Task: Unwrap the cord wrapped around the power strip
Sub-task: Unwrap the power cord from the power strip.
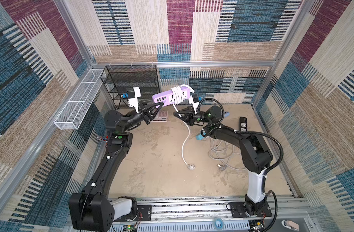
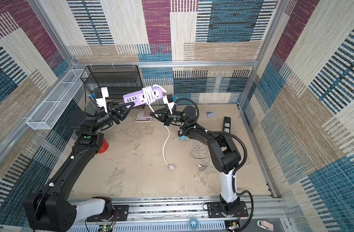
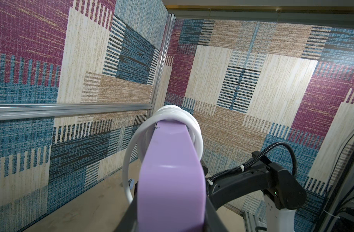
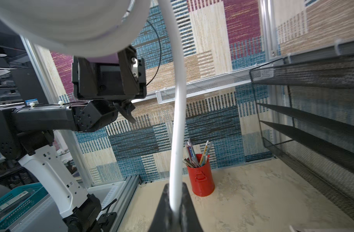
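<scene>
Left tool [image 1: 162,103] clamps the lilac plastic power strip [image 1: 165,98]; right tool [image 1: 175,113], nipping its white cord [image 1: 177,94], should orbit loosely

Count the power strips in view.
2. The purple power strip is held aloft in the left gripper, white cord wound round it; the black power strip lies on the table near the right arm. None seems hidden.

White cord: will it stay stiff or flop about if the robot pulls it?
Probably floppy: the cord sags in curves below the right pincer to its plug on the table. Likely a bit springy: its loops bulge loosely around the power strip.
</scene>
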`<state>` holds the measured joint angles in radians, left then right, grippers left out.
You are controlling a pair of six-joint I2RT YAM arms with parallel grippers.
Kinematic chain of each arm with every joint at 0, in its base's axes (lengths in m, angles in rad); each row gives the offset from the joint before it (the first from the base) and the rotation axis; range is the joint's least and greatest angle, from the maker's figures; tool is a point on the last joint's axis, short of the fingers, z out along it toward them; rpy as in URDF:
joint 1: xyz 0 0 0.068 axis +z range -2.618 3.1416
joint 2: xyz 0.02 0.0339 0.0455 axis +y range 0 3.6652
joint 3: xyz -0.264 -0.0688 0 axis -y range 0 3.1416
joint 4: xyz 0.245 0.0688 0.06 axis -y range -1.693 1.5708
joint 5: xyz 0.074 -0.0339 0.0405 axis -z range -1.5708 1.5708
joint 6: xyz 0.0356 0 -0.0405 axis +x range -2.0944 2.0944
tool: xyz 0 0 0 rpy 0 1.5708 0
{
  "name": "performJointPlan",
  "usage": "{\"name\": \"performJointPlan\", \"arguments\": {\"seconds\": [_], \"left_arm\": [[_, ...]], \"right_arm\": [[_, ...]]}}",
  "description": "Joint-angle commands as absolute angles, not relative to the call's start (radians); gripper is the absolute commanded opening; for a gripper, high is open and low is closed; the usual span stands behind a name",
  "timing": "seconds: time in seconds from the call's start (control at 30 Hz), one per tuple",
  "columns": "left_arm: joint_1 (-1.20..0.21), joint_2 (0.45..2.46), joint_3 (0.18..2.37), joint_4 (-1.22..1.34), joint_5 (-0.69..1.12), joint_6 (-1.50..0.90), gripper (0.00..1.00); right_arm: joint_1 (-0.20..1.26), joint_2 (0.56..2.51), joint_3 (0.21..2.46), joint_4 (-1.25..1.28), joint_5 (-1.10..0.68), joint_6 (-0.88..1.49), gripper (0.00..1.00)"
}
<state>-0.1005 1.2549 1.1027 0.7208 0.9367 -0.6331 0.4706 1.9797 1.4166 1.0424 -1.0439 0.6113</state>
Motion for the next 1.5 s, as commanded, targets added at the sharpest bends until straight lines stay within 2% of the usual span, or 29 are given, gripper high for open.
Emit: {"name": "performJointPlan", "arguments": {"seconds": [0.0, 0.43, 0.57, 0.9, 1.13, 1.47], "left_arm": [[-0.100, 1.261, 1.118, 0.806, 0.951, -0.680, 0.00], [-0.110, 1.297, 1.129, 0.790, 0.975, -0.675, 0.00], [-0.109, 1.280, 1.127, 0.725, 0.951, -0.619, 0.00], [-0.103, 1.233, 1.123, 0.526, 0.820, -0.466, 0.00], [-0.079, 1.225, 1.105, 0.551, 0.761, -0.483, 0.00], [-0.072, 1.244, 1.097, 0.694, 0.798, -0.586, 0.00]], "right_arm": [[0.423, 1.966, 1.469, 0.986, -1.025, 0.574, 0.00], [0.307, 2.054, 1.913, 0.643, -1.033, 0.430, 0.00], [0.295, 1.996, 1.938, 0.541, -1.024, 0.348, 0.00], [0.291, 1.689, 1.649, 0.342, -0.957, 0.114, 0.00], [0.293, 1.528, 1.368, 0.293, -0.976, 0.082, 0.00], [0.339, 1.528, 1.075, 0.390, -0.981, 0.156, 0.00]]}}
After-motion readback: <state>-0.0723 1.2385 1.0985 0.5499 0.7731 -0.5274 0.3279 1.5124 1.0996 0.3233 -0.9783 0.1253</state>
